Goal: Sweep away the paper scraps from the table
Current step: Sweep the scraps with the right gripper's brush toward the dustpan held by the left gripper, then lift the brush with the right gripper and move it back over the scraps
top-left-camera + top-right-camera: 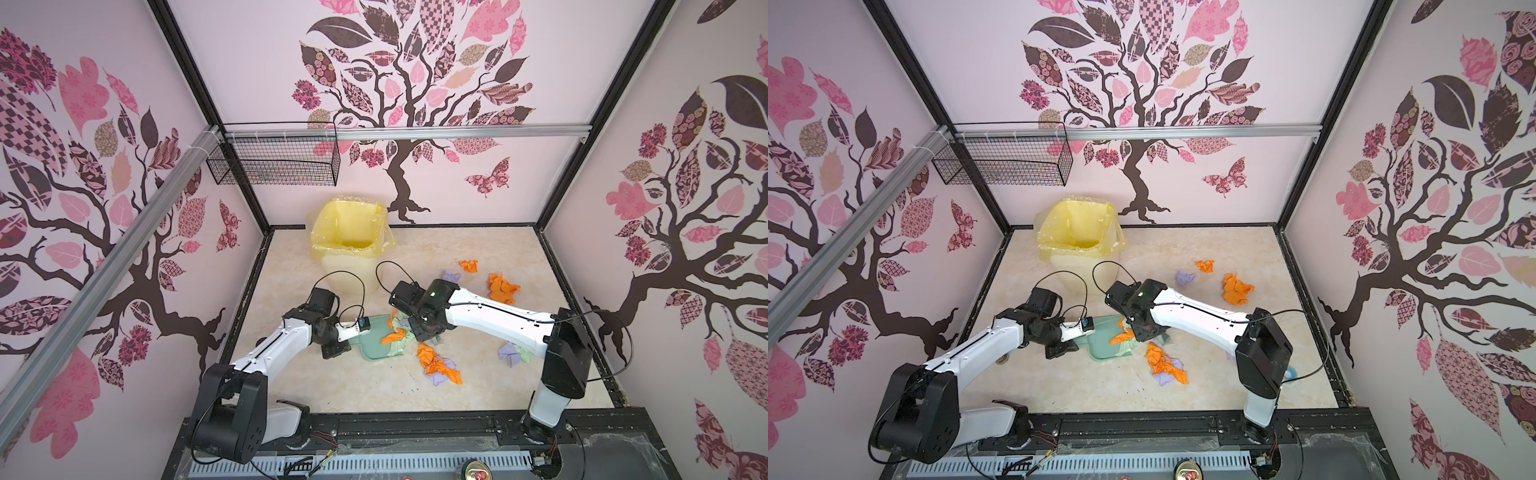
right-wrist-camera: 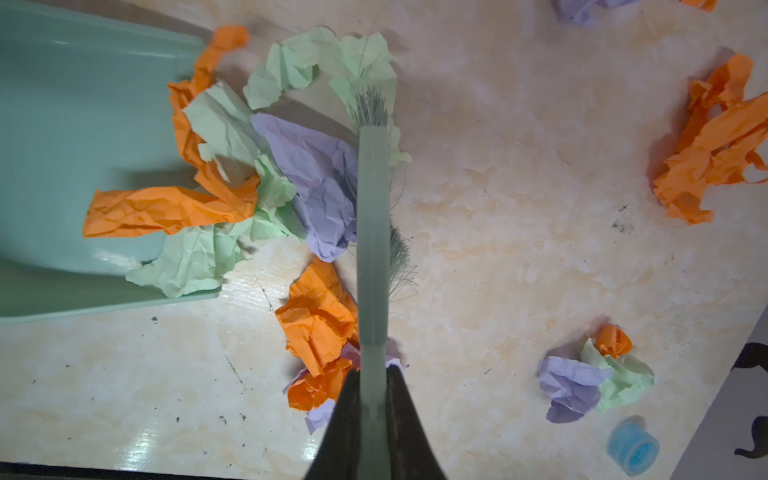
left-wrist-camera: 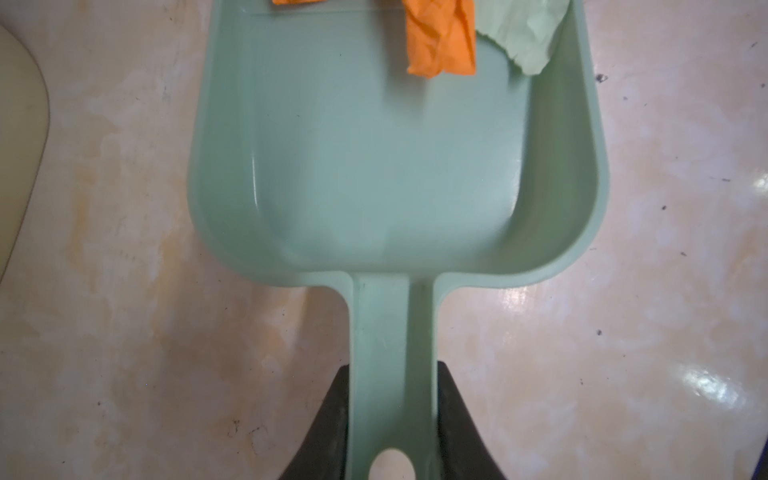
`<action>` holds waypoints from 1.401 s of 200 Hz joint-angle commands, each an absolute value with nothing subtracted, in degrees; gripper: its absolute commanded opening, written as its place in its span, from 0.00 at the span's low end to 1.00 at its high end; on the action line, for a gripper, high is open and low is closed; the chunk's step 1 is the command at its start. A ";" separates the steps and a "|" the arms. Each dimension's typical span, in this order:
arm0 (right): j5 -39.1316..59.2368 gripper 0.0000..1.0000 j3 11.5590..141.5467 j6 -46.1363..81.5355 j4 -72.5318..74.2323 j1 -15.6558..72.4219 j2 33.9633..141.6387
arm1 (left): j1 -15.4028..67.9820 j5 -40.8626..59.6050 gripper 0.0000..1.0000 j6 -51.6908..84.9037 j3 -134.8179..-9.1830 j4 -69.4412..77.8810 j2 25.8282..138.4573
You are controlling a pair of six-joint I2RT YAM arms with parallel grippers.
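On the bench [image 1: 374, 395], the left jaws clamp the dustpan [image 3: 395, 145] by its handle. The right jaws pinch the brush [image 2: 374, 216], its length parallel to the pan's mouth. The paper scraps [image 2: 232, 174] bunch between brush and mouth, some already inside.

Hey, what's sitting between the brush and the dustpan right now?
A heap of paper scraps, orange, pale green and lavender, fills the stretch from the brush to the dustpan mouth, some lying on its lip. The right wrist view shows it.
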State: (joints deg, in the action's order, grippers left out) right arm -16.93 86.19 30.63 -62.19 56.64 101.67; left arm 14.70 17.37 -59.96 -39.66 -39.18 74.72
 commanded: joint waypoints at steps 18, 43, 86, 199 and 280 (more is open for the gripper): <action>-14.04 0.00 90.55 30.57 -60.96 58.78 104.93 | 15.56 16.90 0.00 -58.49 -42.34 -38.16 75.70; -12.28 0.00 91.50 30.40 -59.49 59.74 105.29 | 15.90 16.92 0.00 -57.63 -43.32 -38.31 76.81; -11.09 0.00 91.99 29.92 -58.62 60.64 103.42 | 16.43 17.46 0.00 -56.10 -43.40 -36.48 77.84; -20.76 0.00 93.14 27.53 -70.17 61.15 92.91 | 16.45 17.86 0.00 -54.22 -43.73 -33.30 80.44; -38.40 0.00 98.16 20.61 -74.99 50.13 106.56 | 16.51 17.40 0.00 -54.00 -42.71 -33.79 79.69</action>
State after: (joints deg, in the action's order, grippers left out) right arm -31.40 95.83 24.29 -72.38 51.66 100.14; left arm 16.23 18.06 -54.24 -41.47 -33.61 80.03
